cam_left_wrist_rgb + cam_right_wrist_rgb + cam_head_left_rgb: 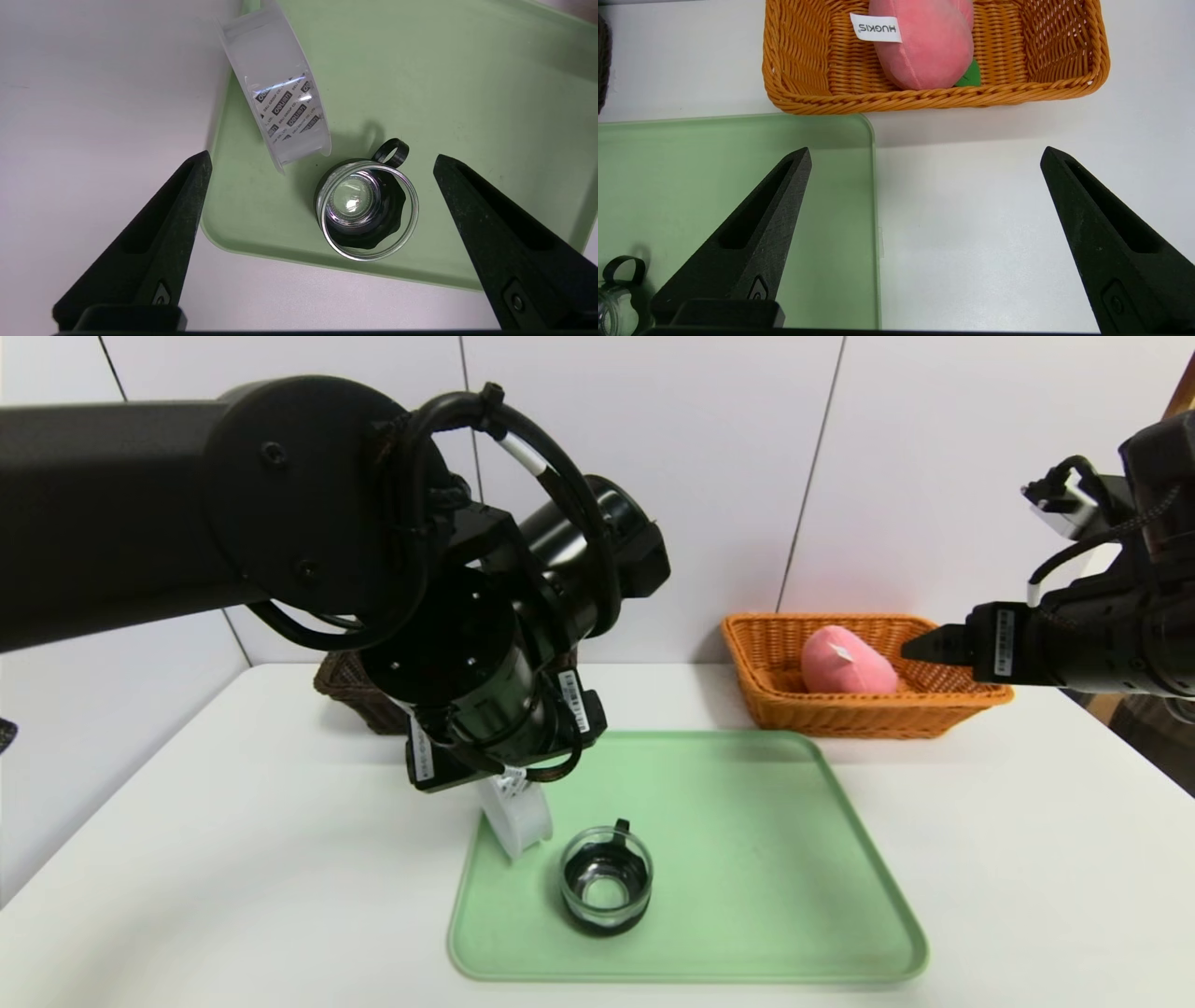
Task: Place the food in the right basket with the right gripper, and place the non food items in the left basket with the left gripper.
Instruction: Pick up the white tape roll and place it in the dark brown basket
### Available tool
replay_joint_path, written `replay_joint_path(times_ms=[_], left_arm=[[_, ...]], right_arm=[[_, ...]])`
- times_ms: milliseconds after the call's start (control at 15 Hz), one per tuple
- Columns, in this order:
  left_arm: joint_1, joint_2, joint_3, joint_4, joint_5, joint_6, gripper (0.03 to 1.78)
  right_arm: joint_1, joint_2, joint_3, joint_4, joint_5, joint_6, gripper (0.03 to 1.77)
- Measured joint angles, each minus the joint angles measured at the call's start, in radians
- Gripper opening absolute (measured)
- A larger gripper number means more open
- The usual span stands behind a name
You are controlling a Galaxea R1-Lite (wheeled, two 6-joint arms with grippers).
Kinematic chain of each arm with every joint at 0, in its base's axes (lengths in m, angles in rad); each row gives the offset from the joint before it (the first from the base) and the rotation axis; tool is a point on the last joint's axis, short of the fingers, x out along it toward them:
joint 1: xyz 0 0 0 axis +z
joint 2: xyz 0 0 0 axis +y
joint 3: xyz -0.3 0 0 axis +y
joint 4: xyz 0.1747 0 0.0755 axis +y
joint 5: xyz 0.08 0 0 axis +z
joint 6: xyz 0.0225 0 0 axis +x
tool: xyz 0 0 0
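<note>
Head view shows the peach (845,661) already lying in my orange basket (775,709) at two o'clock on the table, so I judge the food half of the job done. My right gripper (924,154) hangs empty near that basket, jaws spread wide, over bare table beside the tray (747,859).

What is left is the non-food. The spool (275,100) stands on edge at the tray's nine o'clock rim, and the glass cup (366,210) sits upright just beside it, at about five o'clock from the spool, handle toward the far side. Neither is touched yet. My left gripper (322,161) hovers above the pair, jaws fully apart and holding nothing, with the cup between the fingers.

The dark basket (355,691) at eleven o'clock is mostly hidden behind my left arm; I cannot tell what it holds.
</note>
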Motion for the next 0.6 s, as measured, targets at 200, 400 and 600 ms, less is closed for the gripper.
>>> replay_joint_path(times_ms=[200,400,600], left_arm=[[0.001,0.019,-0.001,0.022,0.019,-0.021,1.69],[0.002,0.042,-0.006,0.024,0.041,-0.038,1.69],[0.008,0.066,-0.031,0.023,0.043,-0.064,1.69]], right_arm=[[0.014,-0.032,0.031,-0.001,0.01,-0.001,1.69],[0.037,-0.065,0.059,-0.001,0.012,-0.002,1.69],[0.059,-0.103,0.096,-0.04,0.031,-0.008,1.69]])
